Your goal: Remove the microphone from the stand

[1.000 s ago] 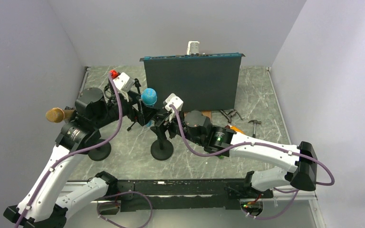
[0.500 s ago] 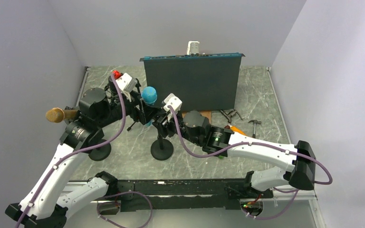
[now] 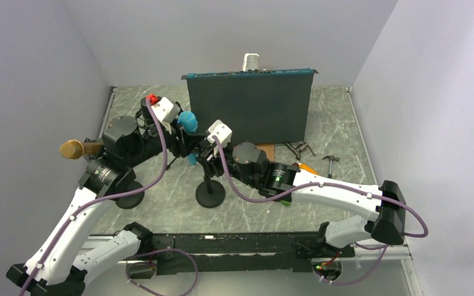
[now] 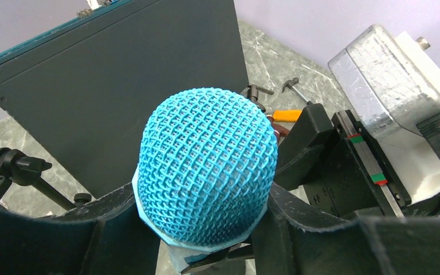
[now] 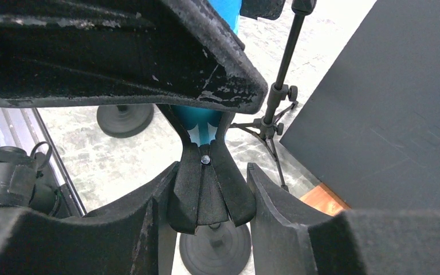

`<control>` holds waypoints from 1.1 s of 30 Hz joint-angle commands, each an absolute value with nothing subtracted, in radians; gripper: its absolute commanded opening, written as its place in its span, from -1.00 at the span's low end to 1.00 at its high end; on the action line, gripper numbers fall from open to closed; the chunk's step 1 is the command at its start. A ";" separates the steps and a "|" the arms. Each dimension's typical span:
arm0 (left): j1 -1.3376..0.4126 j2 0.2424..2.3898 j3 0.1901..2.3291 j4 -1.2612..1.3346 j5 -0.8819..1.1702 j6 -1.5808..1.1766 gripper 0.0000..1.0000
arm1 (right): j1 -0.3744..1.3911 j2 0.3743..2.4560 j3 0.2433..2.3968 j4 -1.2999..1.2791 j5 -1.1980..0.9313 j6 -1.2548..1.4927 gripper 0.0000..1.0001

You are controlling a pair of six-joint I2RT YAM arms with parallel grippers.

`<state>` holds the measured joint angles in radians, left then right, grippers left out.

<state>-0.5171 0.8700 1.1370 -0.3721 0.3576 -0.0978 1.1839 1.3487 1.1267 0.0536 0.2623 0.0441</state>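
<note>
Microphone [image 4: 206, 172] sits on its stand [image 3: 210, 195], with your left gripper [image 4: 203, 243] clamped on its neck. Your right gripper [image 5: 206, 206] brackets the clip [image 5: 201, 172], half-closed; I cannot tell whether it grips. A dark panel [image 3: 247, 108] stands just behind. The handle is partly hidden.

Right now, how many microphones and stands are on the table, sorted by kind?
Microphones: 2, the blue microphone and the gold microphone
Round-base stands: 2, the centre stand and the left stand
Tripod stands: 1, the tripod stand
Total: 5
</note>
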 commanded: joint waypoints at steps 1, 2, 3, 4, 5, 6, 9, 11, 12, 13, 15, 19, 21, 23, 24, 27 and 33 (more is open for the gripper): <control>-0.535 0.864 1.155 -0.386 0.373 -0.087 -0.71 | 1.187 1.346 1.135 0.062 0.292 0.009 -1.00; -0.537 0.858 1.162 -0.395 0.356 -0.076 -0.75 | 1.186 1.340 1.124 0.062 0.283 0.009 -1.00; -0.537 0.855 1.170 -0.399 0.332 -0.064 -0.81 | 1.187 1.335 1.116 0.063 0.278 0.009 -1.00; -0.537 0.847 1.176 -0.401 0.287 -0.052 -0.94 | 1.187 1.328 1.102 0.068 0.273 0.009 -1.00; -0.537 0.845 1.186 -0.408 0.236 -0.047 -1.00 | 1.187 1.322 1.089 0.071 0.268 0.009 -1.00; -0.537 0.844 1.195 -0.416 0.188 -0.037 -1.00 | 1.188 1.317 1.076 0.074 0.261 0.009 -1.00; -0.537 0.835 1.211 -0.443 0.119 -0.012 -1.00 | 1.195 1.296 1.041 0.090 0.225 0.009 -1.00; -0.539 0.818 1.183 -0.408 0.063 0.005 -1.00 | 1.200 1.280 1.008 0.117 0.241 -0.025 -1.00; -0.538 0.815 1.175 -0.396 0.043 0.021 -1.00 | 1.201 1.276 0.998 0.123 0.264 -0.029 -1.00; -0.538 0.817 1.182 -0.401 0.023 0.022 -1.00 | 1.200 1.276 0.992 0.127 0.275 -0.035 -1.00; -0.539 0.821 1.209 -0.444 -0.028 0.008 -1.00 | 1.201 1.274 0.994 0.121 0.290 -0.047 -1.00; -0.539 0.782 1.182 -0.417 -0.140 0.007 -1.00 | 1.201 1.278 0.977 0.141 0.283 -0.048 -1.00; -0.539 0.782 1.215 -0.442 -0.166 0.007 -1.00 | 1.201 1.291 0.995 0.124 0.259 -0.059 -1.00; -0.539 0.780 1.269 -0.512 -0.176 -0.024 -1.00 | 1.202 1.305 1.022 0.092 0.224 -0.067 -1.00; -0.539 0.760 1.275 -0.532 -0.162 -0.049 -1.00 | 1.202 1.309 1.026 0.085 0.216 -0.066 -1.00; -0.538 0.706 1.271 -0.552 -0.115 -0.089 -1.00 | 1.201 1.317 1.024 0.074 0.242 -0.029 -1.00; -0.538 0.674 1.426 -0.746 -0.074 -0.133 -1.00 | 1.202 1.330 1.128 -0.059 0.236 0.012 -0.18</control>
